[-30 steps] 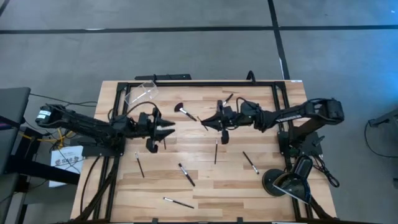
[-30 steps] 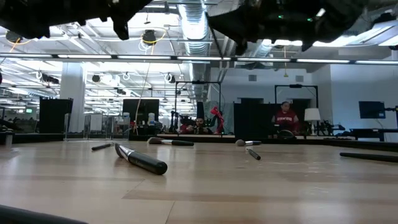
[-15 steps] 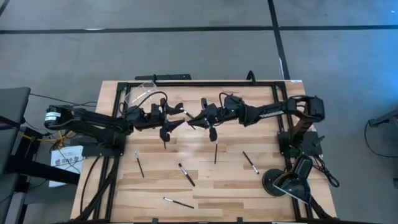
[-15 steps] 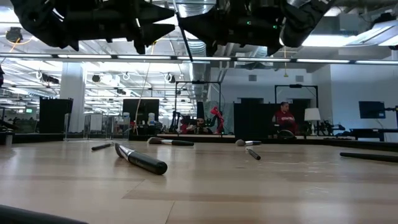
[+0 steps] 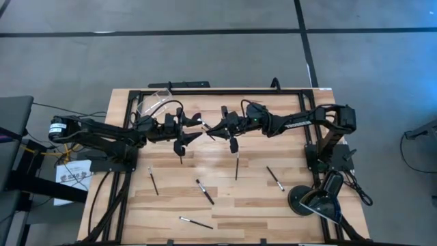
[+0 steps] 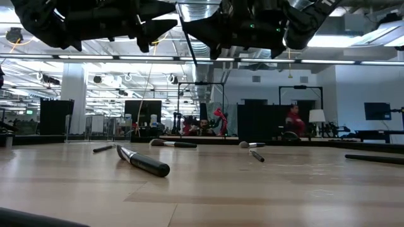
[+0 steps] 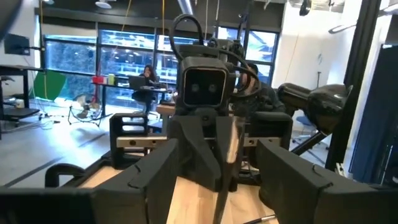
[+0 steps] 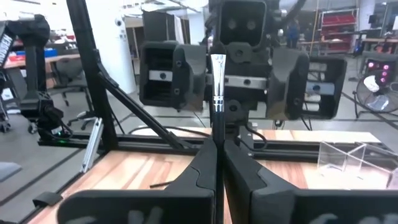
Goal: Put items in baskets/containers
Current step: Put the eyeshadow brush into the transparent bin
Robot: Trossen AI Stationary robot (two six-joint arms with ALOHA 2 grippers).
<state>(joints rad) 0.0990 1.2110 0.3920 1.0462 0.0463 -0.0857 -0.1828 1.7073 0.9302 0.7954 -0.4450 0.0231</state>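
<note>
Above the back middle of the table my two grippers meet nose to nose. My right gripper (image 5: 214, 130) is shut on a slim makeup brush (image 8: 217, 78) with a silvery ferrule, held upright (image 6: 187, 41). My left gripper (image 5: 196, 128) is open, its fingers (image 8: 168, 74) standing on either side of that brush without closing on it. The clear plastic cup (image 5: 156, 101) sits at the back left corner, behind the left arm. Several more brushes lie on the wood, among them ones at the front (image 5: 195, 223), the middle (image 5: 205, 192) and the left (image 5: 153, 181).
A round black lamp base (image 5: 311, 199) stands at the front right corner. A black frame rail (image 5: 225, 91) runs along the back edge. Further brushes lie right of centre (image 5: 275, 178) and under the grippers (image 5: 237, 166). People sit in the room beyond (image 6: 291, 120).
Both grippers moved toward each other to meet at the back middle. The left gripper opened wide around the brush that the right one holds. Both arms are still over the last half second.
</note>
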